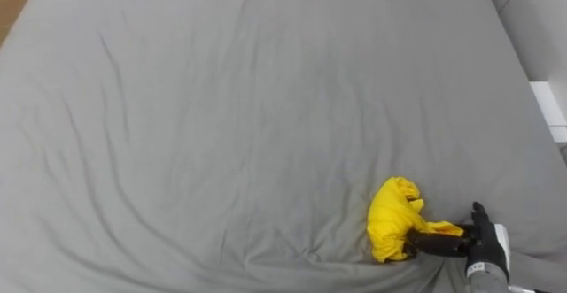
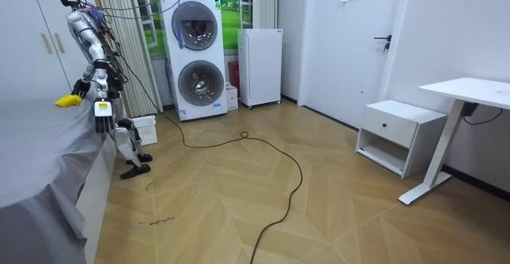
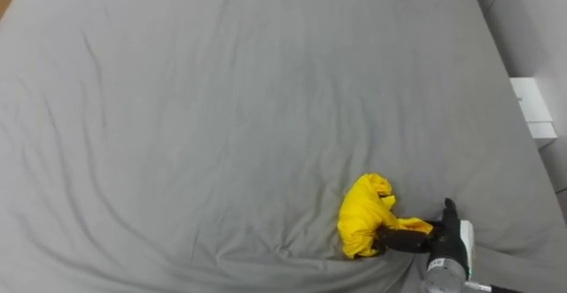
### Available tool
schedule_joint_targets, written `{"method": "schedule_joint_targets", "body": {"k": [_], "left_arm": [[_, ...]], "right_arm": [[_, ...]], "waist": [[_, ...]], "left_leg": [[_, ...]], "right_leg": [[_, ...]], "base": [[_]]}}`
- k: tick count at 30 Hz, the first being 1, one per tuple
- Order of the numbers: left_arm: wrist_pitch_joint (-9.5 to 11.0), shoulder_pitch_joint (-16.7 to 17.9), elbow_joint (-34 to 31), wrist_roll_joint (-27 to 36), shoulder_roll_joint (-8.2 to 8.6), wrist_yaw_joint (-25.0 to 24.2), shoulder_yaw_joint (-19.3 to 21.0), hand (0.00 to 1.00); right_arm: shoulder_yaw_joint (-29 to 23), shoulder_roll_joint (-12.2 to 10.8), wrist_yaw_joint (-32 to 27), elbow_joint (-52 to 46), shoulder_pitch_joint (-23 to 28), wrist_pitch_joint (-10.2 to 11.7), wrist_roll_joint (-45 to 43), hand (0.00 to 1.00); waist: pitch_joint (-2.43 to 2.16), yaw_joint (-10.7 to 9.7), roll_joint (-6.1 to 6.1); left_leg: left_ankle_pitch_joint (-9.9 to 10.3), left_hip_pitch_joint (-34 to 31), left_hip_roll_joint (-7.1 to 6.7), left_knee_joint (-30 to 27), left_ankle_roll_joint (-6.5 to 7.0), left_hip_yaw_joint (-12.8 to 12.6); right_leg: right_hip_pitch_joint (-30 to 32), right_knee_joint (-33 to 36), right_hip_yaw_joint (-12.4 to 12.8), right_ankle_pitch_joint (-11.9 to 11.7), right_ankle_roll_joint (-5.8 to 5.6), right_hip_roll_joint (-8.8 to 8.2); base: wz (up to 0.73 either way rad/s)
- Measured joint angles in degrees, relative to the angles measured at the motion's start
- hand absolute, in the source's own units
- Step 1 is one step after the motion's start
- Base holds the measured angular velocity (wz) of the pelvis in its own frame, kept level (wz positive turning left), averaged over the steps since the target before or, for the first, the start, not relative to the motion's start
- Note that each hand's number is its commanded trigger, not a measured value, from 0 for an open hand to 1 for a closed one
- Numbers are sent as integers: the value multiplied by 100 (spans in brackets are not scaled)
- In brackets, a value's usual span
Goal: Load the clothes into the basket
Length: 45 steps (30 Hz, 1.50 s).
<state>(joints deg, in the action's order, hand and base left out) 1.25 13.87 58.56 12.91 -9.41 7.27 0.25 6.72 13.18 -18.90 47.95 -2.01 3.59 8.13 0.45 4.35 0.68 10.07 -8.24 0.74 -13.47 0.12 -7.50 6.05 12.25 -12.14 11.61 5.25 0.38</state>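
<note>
A crumpled yellow garment (image 1: pixel 392 228) lies near the front right edge of the grey bed sheet (image 1: pixel 248 125). My right hand (image 1: pixel 483 242) comes in from the lower right, and its dark fingers (image 1: pixel 432 242) are curled into the garment's near side. In the room view I stand at the bed's edge at the room view's left, the yellow garment (image 2: pixel 68 100) at my right hand. My left hand (image 2: pixel 101 116) hangs by my side with relaxed fingers. A white lattice basket (image 2: pixel 144 128) stands on the floor behind my feet.
The bed (image 2: pixel 40 160) fills the room view's left. Stacked washing machines (image 2: pixel 195 57) and a white cabinet (image 2: pixel 260 66) stand behind me. A white bedside unit (image 1: pixel 549 107) shows past the bed's right edge. Open wooden floor (image 2: pixel 263 192) lies toward the room view's right.
</note>
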Motion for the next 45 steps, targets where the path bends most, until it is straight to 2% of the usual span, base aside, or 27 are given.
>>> {"method": "schedule_joint_targets", "body": {"k": [5, 12, 17, 26, 27, 28, 29, 36, 41, 45], "left_arm": [[5, -44, 4, -7, -14, 16, -113, 0], [-4, -120, 17, -2, -13, 115, -204, 0], [-81, -120, 63, 13, -13, 112, -231, 0], [-101, -128, 124, 57, -13, 106, -372, 0], [-101, -130, 124, 60, -13, 106, -373, 0], [-101, -134, 124, 60, -14, 108, -373, 0], [-101, -139, 123, 60, -14, 108, -373, 0], [-101, -177, 125, 110, -44, 119, -373, 0], [-99, -177, 97, 109, -44, 170, -400, 0], [-92, -179, 84, 110, -44, 219, -475, 0]], "right_arm": [[92, -98, 72, -651, 436, -4, -643, 0], [391, -151, 465, -841, 660, -14, -1068, 0], [458, -212, 686, -1020, 720, -215, -1612, 0], [457, -197, 925, -1134, 769, -322, -1824, 0], [457, -201, 960, -1146, 769, -328, -1861, 65], [457, -202, 980, -1160, 770, -332, -1909, 85], [457, -203, 986, -1165, 770, -334, -1933, 100], [359, -168, 963, -1192, 768, -380, -2060, 100], [333, -125, 943, -1191, 768, -393, -2220, 100], [342, -144, 960, -1191, 772, -423, -2213, 100]], "waist": [[1, -4, -3], [-1, 1, -1], [-7, -3, -4], [-47, -44, 29], [-50, -70, 34], [-51, -92, 36], [-52, -96, 37], [-84, -96, 114], [-73, -94, 113], [-46, -83, 94]], "left_leg": [[0, -9, 4, -6, 0, 2], [0, -12, -4, -2, 0, 1], [0, -17, -6, 1, 0, 5], [-1, -14, -6, 9, 1, 3], [-1, -14, -6, 13, 1, 3], [-1, -17, -6, 17, 1, 3], [-1, -19, -6, 19, 1, 2], [0, -22, -5, 40, 1, 3], [0, -28, -5, 40, 1, 16], [0, -6, -8, 40, 1, 26]], "right_leg": [[1, -21, -34, -1, 1, 4], [3, -64, -3, -13, -12, 2], [3, -71, 33, -45, -20, 11], [-10, -153, 17, -83, -26, 22], [-12, -153, -8, -83, -26, 22], [-10, -152, -13, -83, -25, 22], [-10, -151, -13, -83, -25, 22], [-24, -160, -24, -83, -25, 24], [-39, -160, -61, -85, -27, 24], [-78, -187, -54, -85, -27, 25]], "base": [[2], [0], [-3], [0], [0], [0], [0], [0], [2], [1]]}}
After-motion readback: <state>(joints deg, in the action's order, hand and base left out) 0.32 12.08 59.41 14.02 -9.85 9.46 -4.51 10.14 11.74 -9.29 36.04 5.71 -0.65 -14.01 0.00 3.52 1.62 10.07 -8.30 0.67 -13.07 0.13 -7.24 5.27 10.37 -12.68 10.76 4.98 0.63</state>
